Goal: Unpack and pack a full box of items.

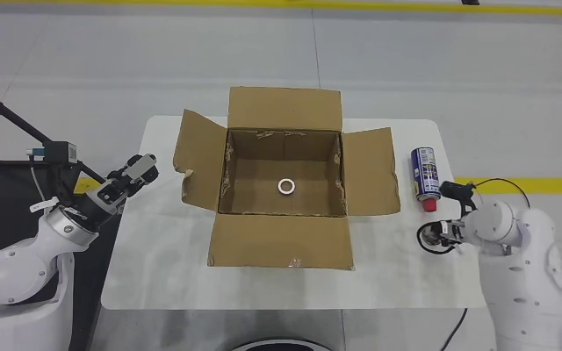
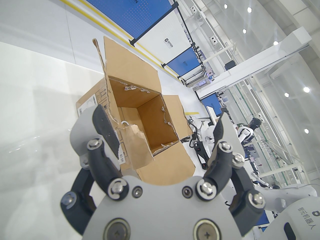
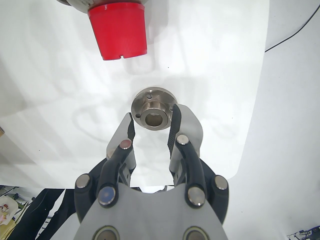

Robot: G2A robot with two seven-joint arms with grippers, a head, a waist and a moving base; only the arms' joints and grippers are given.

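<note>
The right gripper [image 3: 153,114], closing around the metal flange [image 3: 150,101] below the spray can [image 1: 425,175] right of the box [image 1: 281,241], likely needed a level set-down clear of the can, while the left gripper [image 2: 162,114] stood spread.

Bright overhead light, ceiling lamps [image 2: 250,9] glaring, soft shadows on table [image 3: 212,51], edges seemingly bowed.

Overhead view down onto table [image 1: 176,272], left wrist low, sharing the box [image 1: 281,241]
</note>
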